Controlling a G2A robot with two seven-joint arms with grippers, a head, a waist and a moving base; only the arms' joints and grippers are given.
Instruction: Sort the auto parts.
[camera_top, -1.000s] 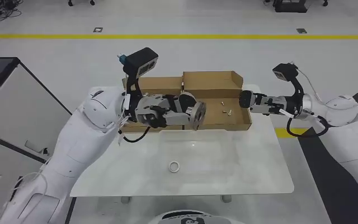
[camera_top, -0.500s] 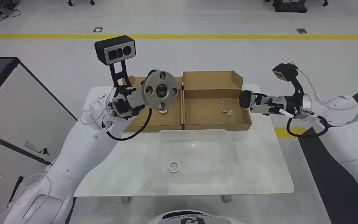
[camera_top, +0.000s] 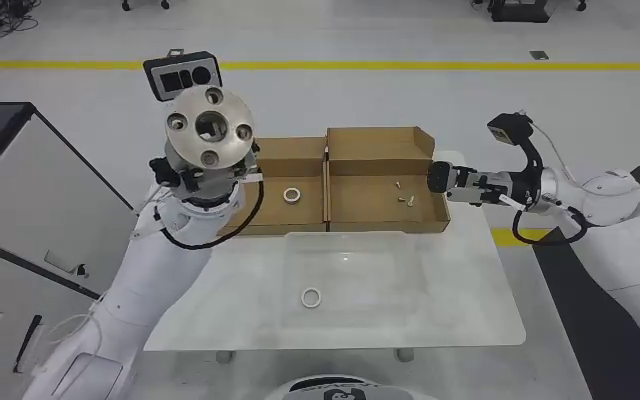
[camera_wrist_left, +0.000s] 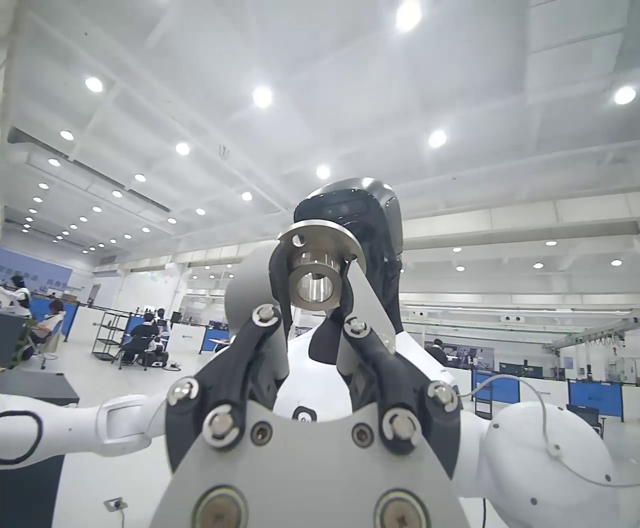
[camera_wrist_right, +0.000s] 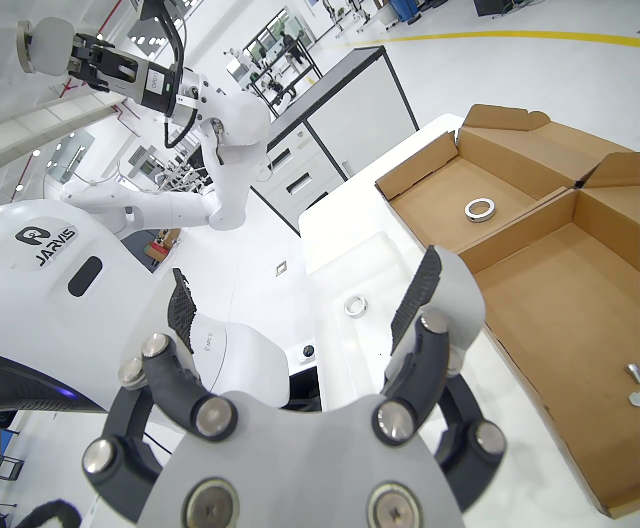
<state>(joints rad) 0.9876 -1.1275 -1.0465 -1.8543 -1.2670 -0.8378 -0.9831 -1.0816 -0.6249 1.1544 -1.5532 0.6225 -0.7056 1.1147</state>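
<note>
My left gripper (camera_wrist_left: 312, 295) is shut on the hub of a metal flange (camera_wrist_left: 315, 250), a disc with several holes. It holds the flange (camera_top: 210, 128) high above the table's far left corner, disc face up toward the top camera. My right gripper (camera_wrist_right: 300, 305) is open and holds nothing; it hovers at the right edge of the right cardboard box (camera_top: 437, 180). One metal ring (camera_top: 292, 195) lies in the left box (camera_top: 265, 155). A second ring (camera_top: 312, 296) lies on the white table near its front. Small bolts (camera_top: 404, 192) lie in the right box (camera_top: 380, 150).
The two open cardboard boxes stand side by side at the back of the table (camera_top: 450, 300). A grey cabinet (camera_top: 40, 200) stands off the table's left side. The raised left arm (camera_wrist_right: 220, 115) is left of the boxes.
My left arm has swung the flange from high over the boxes up and to the left, turning its disc face toward the top camera. The right arm has stayed still.
</note>
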